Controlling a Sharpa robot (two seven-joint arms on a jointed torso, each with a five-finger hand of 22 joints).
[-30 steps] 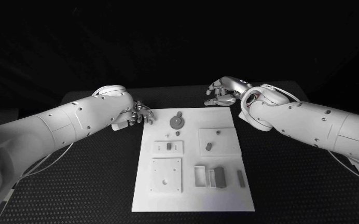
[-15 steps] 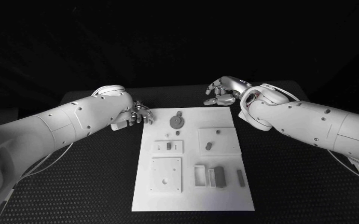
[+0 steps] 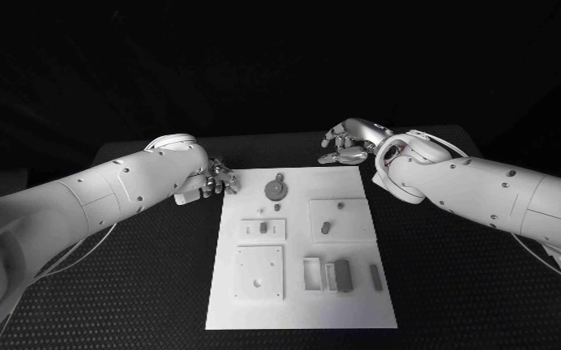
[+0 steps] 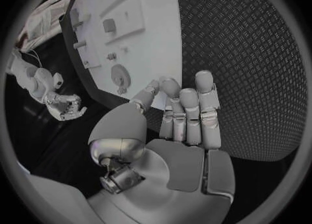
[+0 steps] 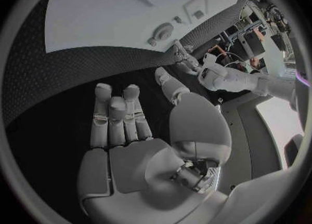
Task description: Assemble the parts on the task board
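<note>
The white task board lies in the middle of the black table. On it are a round grey disc part, two small upright parts and grey bar-shaped parts. My left hand hovers beside the board's far left corner, fingers curled and holding nothing; its palm faces the board and the disc. My right hand hangs past the board's far right corner, also holding nothing. From its wrist, the right hand has partly curled fingers, with the disc beyond them.
A raised square white plate sits at the board's near left and a white open frame beside the bars. Black textured mat surrounds the board on both sides.
</note>
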